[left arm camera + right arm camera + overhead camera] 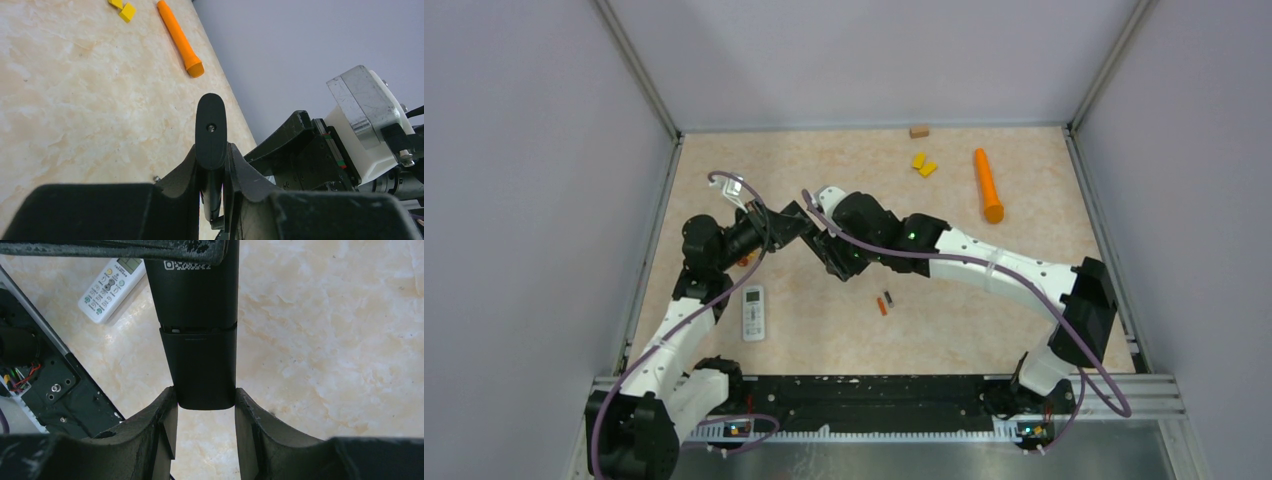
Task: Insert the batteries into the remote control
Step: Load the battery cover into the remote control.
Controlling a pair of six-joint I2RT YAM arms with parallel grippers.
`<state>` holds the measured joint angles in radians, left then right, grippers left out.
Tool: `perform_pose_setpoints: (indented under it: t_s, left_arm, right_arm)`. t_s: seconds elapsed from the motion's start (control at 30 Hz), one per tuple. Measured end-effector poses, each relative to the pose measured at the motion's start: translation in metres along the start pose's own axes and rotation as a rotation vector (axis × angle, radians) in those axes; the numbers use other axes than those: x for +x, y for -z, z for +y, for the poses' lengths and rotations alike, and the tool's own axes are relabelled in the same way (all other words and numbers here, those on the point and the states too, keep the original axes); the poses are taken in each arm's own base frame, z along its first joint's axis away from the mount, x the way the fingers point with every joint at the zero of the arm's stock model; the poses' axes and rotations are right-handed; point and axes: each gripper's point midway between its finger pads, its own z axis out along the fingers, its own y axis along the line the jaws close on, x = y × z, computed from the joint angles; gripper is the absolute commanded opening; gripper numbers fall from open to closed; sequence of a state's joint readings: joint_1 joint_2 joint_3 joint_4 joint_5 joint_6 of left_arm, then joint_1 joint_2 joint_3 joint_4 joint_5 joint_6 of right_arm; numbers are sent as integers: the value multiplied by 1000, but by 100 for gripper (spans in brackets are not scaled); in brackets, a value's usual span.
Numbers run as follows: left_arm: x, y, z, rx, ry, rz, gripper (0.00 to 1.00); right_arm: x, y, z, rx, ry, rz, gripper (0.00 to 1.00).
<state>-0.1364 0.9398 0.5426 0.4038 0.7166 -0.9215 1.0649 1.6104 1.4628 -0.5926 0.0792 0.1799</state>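
Right fingers [167, 422] clamped on long edges of black remote [200, 315], at its end, just below seam across its back. Left fingers [240, 167] pinched on same remote, seen edge-on. Remote held above table [984, 330], mid-left; both arms meet there and hide it from above. White remote [753, 312] flat, near-left, beside left arm. Two batteries [885, 302], one orange-red, one dark, loose just near-right of arms' meeting point. Far right, well apart: orange cylinder [988, 185], yellow blocks [923, 164], tan block [919, 131].
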Motion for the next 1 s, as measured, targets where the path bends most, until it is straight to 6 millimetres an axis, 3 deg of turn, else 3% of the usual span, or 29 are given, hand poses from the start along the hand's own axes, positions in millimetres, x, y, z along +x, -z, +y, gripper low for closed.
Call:
perform_pose_setpoints:
  t_s: [1.0]
  left_arm:
    - [4,-3,2,6,90,63,0]
  right_arm:
    - [0,-2,4,-2,7,100,43]
